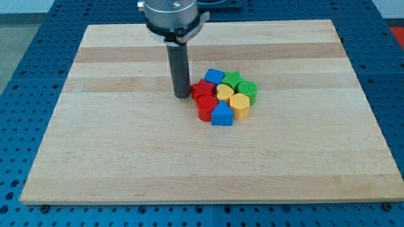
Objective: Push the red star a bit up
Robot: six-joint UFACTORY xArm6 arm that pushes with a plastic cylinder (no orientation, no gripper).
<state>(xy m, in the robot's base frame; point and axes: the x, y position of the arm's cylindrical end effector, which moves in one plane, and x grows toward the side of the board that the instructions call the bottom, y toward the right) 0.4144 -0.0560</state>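
Approach step: my tip (182, 95), a bare rod that holds nothing and has no jaws to open, stands just left of centre frame, touching or nearly touching the left side of the red star (202, 89); the star heads a tight cluster with a red block (206, 108), blue triangle (221, 115), yellow heart (225, 93), yellow block (240, 105), blue block (214, 77) and two green blocks (233, 80) (247, 91). An upward push probably calls for the tip to come round below the star, though the red block sits close there; the surface is a pale wooden board (113, 145) on a blue perforated table (25, 38).

The dark rod's tip (182, 95) rests on the pale wooden board (113, 145), touching the red star block (202, 89) from the view's left.
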